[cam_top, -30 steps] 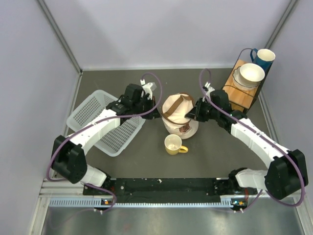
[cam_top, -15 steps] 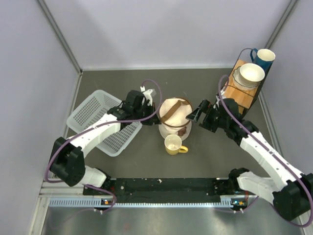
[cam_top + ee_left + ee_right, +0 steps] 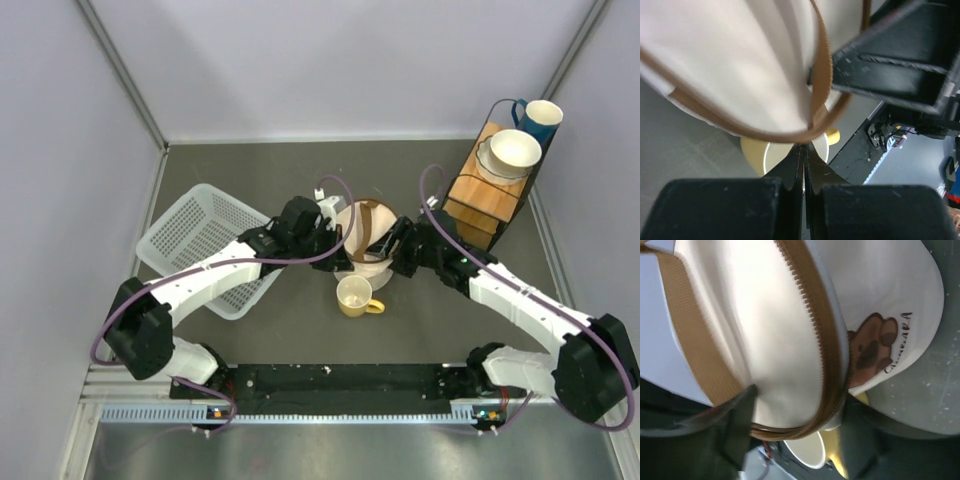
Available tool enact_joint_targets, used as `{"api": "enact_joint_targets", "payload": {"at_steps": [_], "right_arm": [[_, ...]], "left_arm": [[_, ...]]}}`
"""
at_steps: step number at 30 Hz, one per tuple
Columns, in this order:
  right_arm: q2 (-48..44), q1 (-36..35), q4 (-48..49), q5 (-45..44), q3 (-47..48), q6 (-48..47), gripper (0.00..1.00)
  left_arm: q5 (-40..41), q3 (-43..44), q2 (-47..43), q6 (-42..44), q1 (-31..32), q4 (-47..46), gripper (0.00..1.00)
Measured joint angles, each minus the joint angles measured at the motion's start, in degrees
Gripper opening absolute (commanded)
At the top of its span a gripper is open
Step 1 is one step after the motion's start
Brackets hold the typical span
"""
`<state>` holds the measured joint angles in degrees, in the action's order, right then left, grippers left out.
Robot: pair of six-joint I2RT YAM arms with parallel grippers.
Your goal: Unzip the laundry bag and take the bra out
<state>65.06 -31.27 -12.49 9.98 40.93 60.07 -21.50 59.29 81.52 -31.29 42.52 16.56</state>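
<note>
Left claw (image 3: 805, 150) tight on the laundry bag (image 3: 740, 60)'s brown trim (image 3: 823, 65), right claw (image 3: 799, 401) wide astride the bag.

Top cam overhead, wrist cams close-up on laundry bag (image 3: 362, 232)

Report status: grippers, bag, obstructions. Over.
Left gripper shut on laundry bag zip trim. Right gripper open, astride bag. Zip open, bra unseen. Yellow mug close beside bag.

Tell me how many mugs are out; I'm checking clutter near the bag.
2. A yellow mug stands just in front of the laundry bag; a blue mug sits at the back right, behind the white bowl on the wooden stand.
</note>
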Motion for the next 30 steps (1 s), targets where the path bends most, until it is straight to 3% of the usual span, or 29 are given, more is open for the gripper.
{"api": "enact_joint_targets", "payload": {"at_steps": [1, 2, 3, 11, 18, 25, 26, 27, 28, 30], "right_arm": [[0.59, 0.00, 0.50, -0.44, 0.00, -0.17, 0.32], [1.27, -0.04, 1.03, -0.92, 0.15, 0.20, 0.05], [1.88, -0.09, 1.46, -1.33, 0.44, 0.35, 0.00], [2.91, 2.73, 3.10, 1.31, 2.34, -3.28, 0.00], [5.01, 6.82, 0.83, 7.85, 4.07, -13.07, 0.00], [6.36, 7.56, -0.04, 8.94, 5.81, -19.65, 0.00], [6.73, 7.69, -0.50, 8.92, 6.40, -20.31, 0.14], [7.19, 7.74, -0.92, 8.76, 6.95, -21.05, 0.41], [7.61, 7.80, -1.46, 8.66, 7.63, -21.53, 0.79], [8.79, 7.82, -3.61, 8.07, 9.66, -22.91, 0.96]], "left_arm": [[-0.17, 0.09, 0.15, -0.20, 0.22, -0.02, 0.00], [-0.37, 0.09, 0.20, -0.31, 0.31, -0.02, 0.00], [-0.37, 0.17, 0.20, -0.28, 0.35, 0.09, 0.00], [1.81, 2.38, -0.28, 3.89, -2.10, 3.23, 0.00], [-1.25, 2.78, -1.14, 6.88, -11.34, 3.96, 0.00], [-1.73, 6.49, 2.08, 7.78, -12.35, 4.04, 0.00], [-1.84, 6.86, 2.56, 7.76, -12.37, 3.93, 0.00], [-1.99, 7.08, 3.08, 7.72, -12.44, 3.76, 0.00], [-2.10, 7.15, 3.34, 7.69, -12.46, 3.61, 0.00], [-2.03, 7.15, 3.50, 7.72, -12.50, 3.67, 0.00]]}}
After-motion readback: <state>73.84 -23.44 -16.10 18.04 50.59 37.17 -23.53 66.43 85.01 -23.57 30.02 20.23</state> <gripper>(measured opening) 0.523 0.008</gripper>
